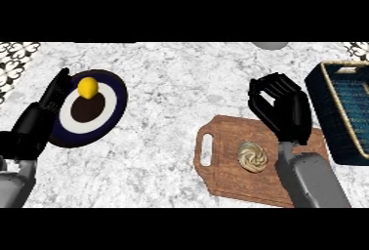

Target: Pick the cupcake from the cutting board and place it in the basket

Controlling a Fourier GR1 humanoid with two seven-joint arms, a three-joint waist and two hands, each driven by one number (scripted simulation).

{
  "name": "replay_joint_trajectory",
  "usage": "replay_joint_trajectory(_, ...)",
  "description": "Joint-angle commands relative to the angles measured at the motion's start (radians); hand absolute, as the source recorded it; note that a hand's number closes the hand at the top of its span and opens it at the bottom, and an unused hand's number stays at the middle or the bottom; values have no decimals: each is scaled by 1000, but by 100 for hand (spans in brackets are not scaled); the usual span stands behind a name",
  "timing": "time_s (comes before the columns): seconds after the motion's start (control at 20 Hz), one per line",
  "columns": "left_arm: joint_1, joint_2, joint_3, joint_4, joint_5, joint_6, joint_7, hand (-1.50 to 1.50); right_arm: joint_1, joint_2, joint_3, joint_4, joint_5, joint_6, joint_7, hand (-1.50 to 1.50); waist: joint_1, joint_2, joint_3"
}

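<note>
Wooden board [231,171] carries the cupcake [252,156], which sits just near and left of our right hand [282,108]; that hand hovers with fingers curled, holding nothing. We judge it the closer hand. Basket [338,117] lies right, unobstructed. Our left hand [51,100] rests open beside the plate [108,117] bearing a lemon [88,87].

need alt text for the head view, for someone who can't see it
A cupcake sits on a wooden cutting board while the robot's right hand hovers above the board's far end, fingers curled and holding nothing. A dark basket stands to the right; the left hand rests open beside a plate holding a lemon.
</note>
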Motion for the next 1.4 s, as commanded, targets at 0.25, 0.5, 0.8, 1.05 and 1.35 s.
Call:
replay_joint_trajectory(0.25, -17, -5, -24, 9, -37, -13, -12, 0, -284, 100, 211, 283, 364, -586, 174, -150, 15, 0, -13)
replay_joint_trajectory(0.5, -19, -8, -24, 18, -46, 2, 8, 0, -321, -88, 253, 484, 490, -480, 446, -150, -26, -17, -23)
replay_joint_trajectory(0.8, -24, -3, -16, 29, -45, 5, 25, 0, -407, -219, 408, 577, 532, -59, 713, -150, -25, -26, -27)
replay_joint_trajectory(1.05, -1, -7, -23, 30, -57, 4, -7, 0, -549, -229, 456, 530, 450, 305, 976, -150, -21, -30, -18)
replay_joint_trajectory(1.35, 27, -14, -7, 23, -56, 20, -5, 0, -690, -291, 394, 367, 267, 644, 1275, -150, -52, -28, -8)
